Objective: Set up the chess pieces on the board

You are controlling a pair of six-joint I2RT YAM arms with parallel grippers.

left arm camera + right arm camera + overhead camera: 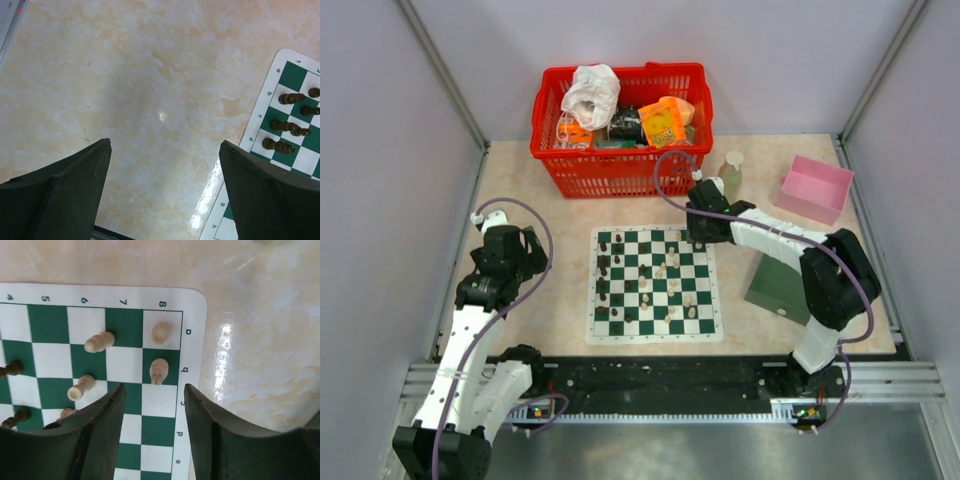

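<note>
Parted to a middling gap with nothing between them, my right jaws fill the bottom of the right wrist view. My left jaws stand wide and empty over bare tabletop [150, 75]. At the centre of the top view lies the board [655, 335], its upper-right corner under my right jaws. Chess pieces [99, 342] stand on it, dark at left, cream toward the right. One cream piece [159, 371] sits just above my right tips.

Far side, as I see it: red basket [610, 175] holding a white bag [592, 95] and an orange carton [665, 122]. Right of it: pale bottle [731, 172], pink tray [815, 188]; nearer, a dark green box [775, 285].
</note>
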